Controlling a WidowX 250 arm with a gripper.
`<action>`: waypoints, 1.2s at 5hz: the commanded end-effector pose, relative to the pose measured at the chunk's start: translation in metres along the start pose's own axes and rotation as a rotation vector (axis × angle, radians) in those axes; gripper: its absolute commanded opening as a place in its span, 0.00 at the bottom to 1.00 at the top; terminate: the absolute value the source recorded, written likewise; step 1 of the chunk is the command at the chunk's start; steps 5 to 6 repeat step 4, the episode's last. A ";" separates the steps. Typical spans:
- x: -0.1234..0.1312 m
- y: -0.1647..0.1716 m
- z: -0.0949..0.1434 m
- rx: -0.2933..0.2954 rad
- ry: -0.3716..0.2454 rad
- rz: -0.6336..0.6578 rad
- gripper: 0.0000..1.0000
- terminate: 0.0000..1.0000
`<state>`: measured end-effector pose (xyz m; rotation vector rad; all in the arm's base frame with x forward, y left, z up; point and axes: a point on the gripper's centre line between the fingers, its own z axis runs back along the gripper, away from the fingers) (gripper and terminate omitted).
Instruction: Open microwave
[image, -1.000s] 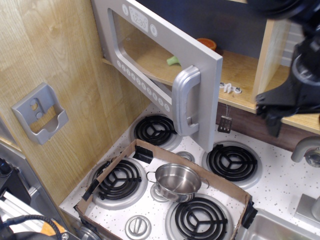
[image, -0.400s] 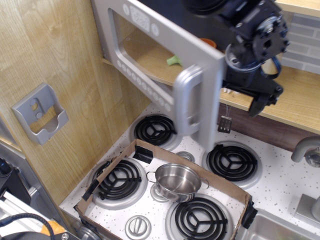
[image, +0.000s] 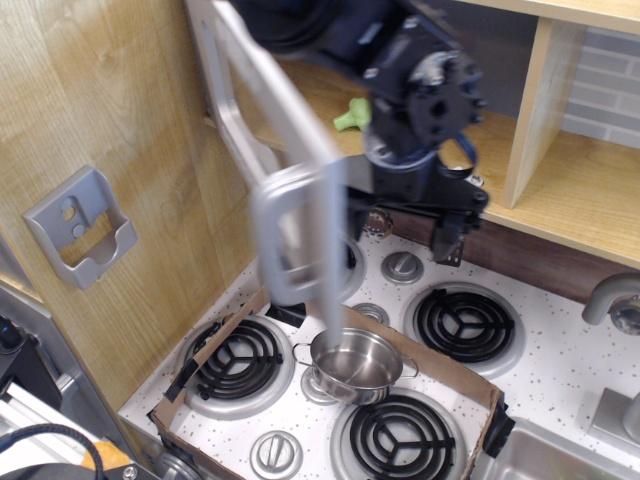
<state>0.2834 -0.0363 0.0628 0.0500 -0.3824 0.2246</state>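
Note:
The silver-grey microwave door (image: 268, 112) stands swung far out to the left, nearly edge-on and motion-blurred. Its chunky grey handle (image: 287, 238) hangs over the stove. The wooden cavity (image: 318, 98) behind it is exposed, with a green item (image: 350, 116) inside. My black gripper (image: 442, 226) is just right of the door, behind its inner face, with a finger pointing down near the shelf front. Its jaws are open.
A steel pot (image: 355, 362) sits in a cardboard tray (image: 238, 322) on the toy stove with four black burners (image: 467, 322). A grey holder (image: 80, 228) is on the left wooden wall. A wooden divider (image: 530, 110), a faucet (image: 610, 295) and a sink (image: 560, 455) are on the right.
The door has swung much farther open to the left. My gripper has moved from the far right to the left, following behind the door. The orange item inside is now hidden.

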 end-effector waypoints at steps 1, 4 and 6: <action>-0.020 0.024 0.020 -0.029 0.014 0.076 1.00 0.00; -0.017 0.028 0.019 -0.039 0.027 0.051 1.00 1.00; -0.017 0.028 0.019 -0.039 0.027 0.051 1.00 1.00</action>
